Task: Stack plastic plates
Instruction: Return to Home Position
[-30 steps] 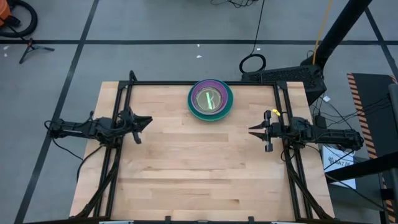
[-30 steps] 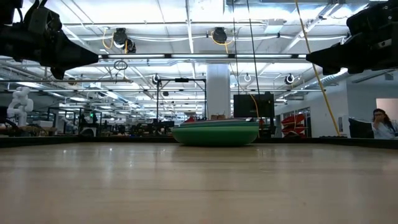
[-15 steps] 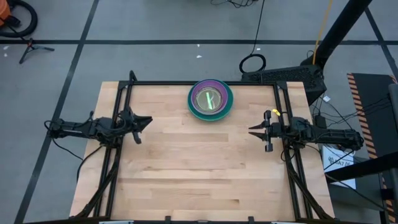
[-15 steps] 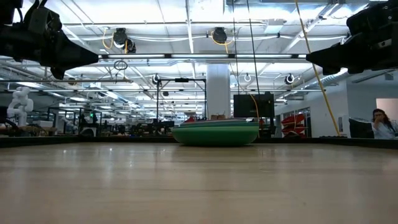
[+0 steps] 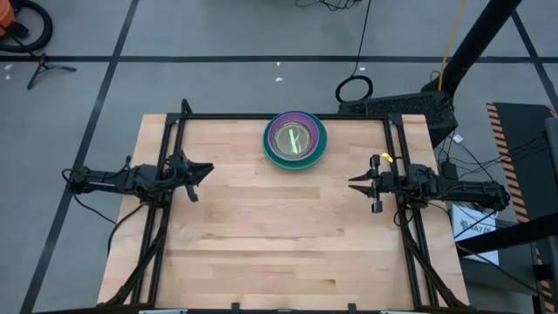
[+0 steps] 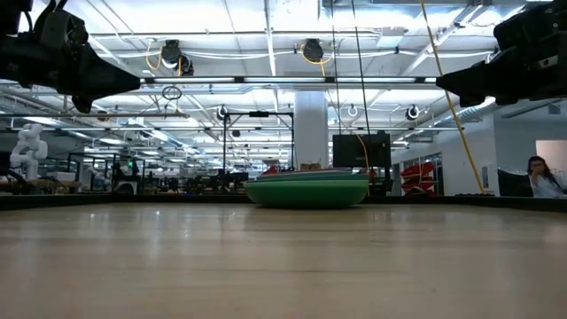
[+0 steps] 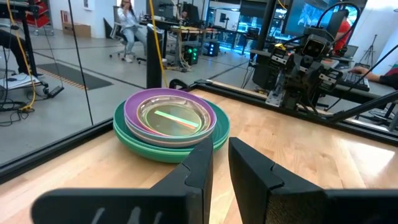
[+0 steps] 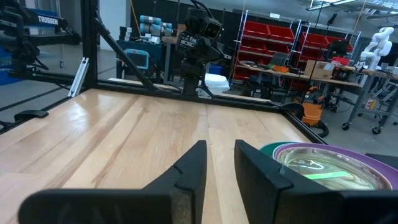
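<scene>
The plastic plates (image 5: 296,139) stand as one stack near the middle of the table's far edge. Green ones lie at the bottom, a purple one above them, and a translucent lime one innermost. The lowest plate's base rests on the wood (image 6: 307,189). The stack also shows in the left wrist view (image 7: 168,121) and the right wrist view (image 8: 323,165). My left gripper (image 5: 209,168) hovers level at the table's left side, and my right gripper (image 5: 351,183) at the right side. Both point toward the middle. Each has a narrow gap between its fingers (image 7: 221,149) (image 8: 221,149) with nothing in it.
Dark metal frame rails (image 5: 174,209) (image 5: 405,218) run along the left, right and far sides of the wooden table (image 5: 279,244). A broad stretch of bare wood lies between the arms and toward the near edge. A person (image 6: 542,175) sits in the room beyond.
</scene>
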